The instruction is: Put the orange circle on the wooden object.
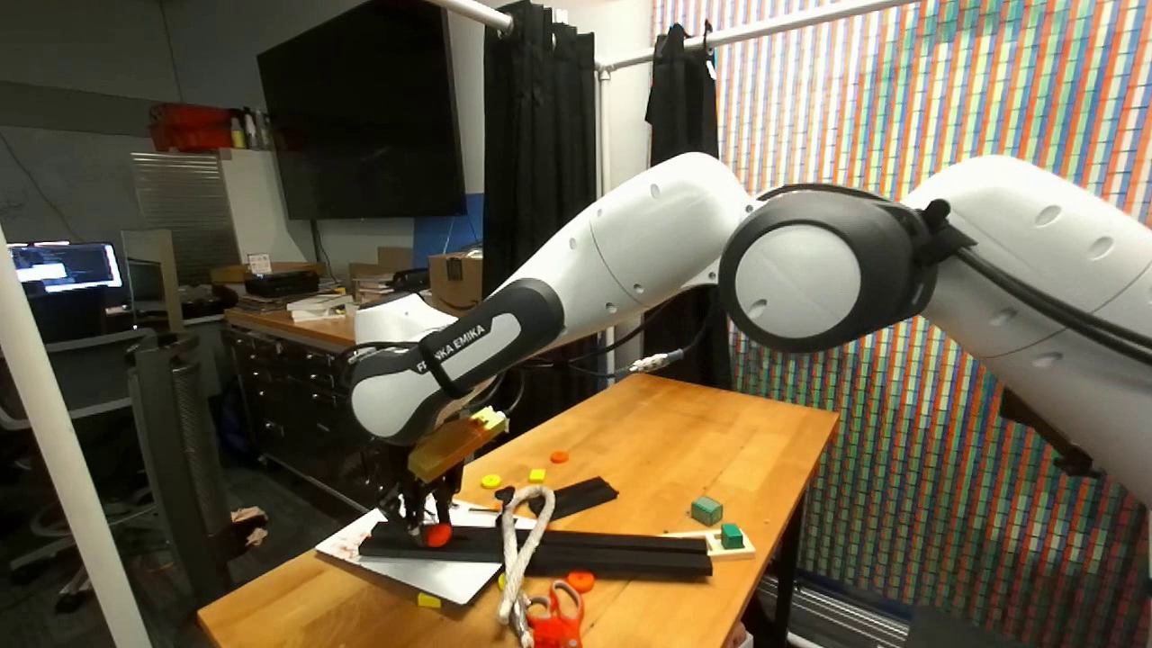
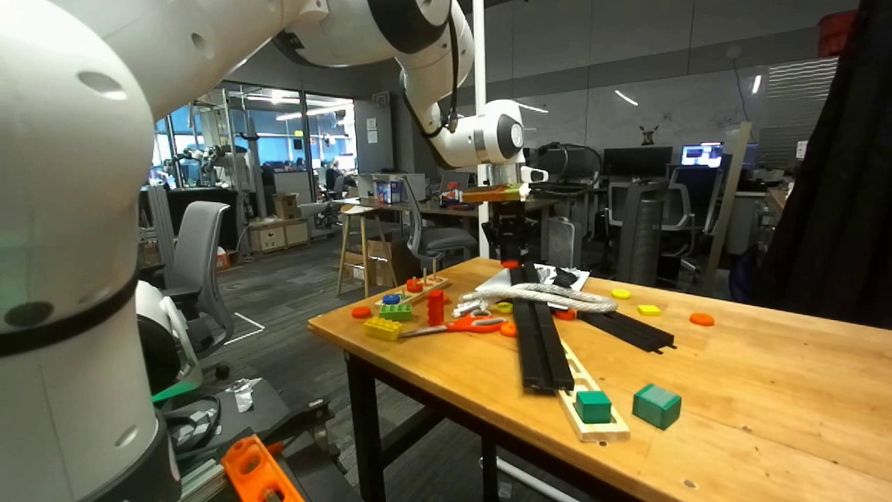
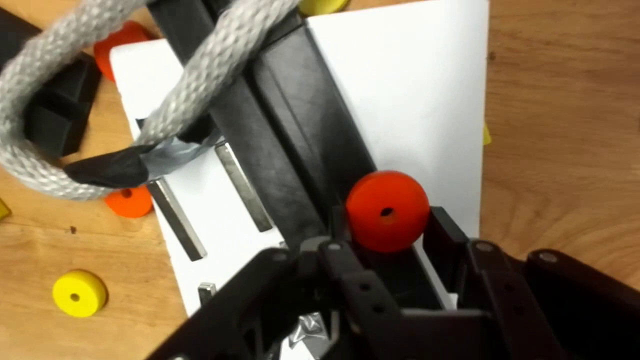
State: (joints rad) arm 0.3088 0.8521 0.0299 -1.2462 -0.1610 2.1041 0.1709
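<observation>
An orange circle (image 3: 387,200) with a small centre hole is pinched between the black fingers of my gripper (image 3: 389,220). In both exterior views the gripper (image 1: 430,531) points down, with the orange circle (image 2: 511,264) at its tips, over the far end of the black track; I cannot tell if they touch. Two pale wood pieces show in an exterior view: a slotted frame (image 2: 584,376) with two slim rails, partly under the track, and a peg board (image 2: 431,287) with upright pegs, bearing discs. Which of them is the wooden object I cannot tell.
The black track (image 2: 536,335) lies lengthwise on the table, with a thick rope (image 3: 207,80) across it. A white sheet (image 3: 430,100) sits underneath. Scissors (image 2: 477,323), loose discs such as a yellow one (image 3: 80,293), and green blocks (image 2: 656,406) are scattered about.
</observation>
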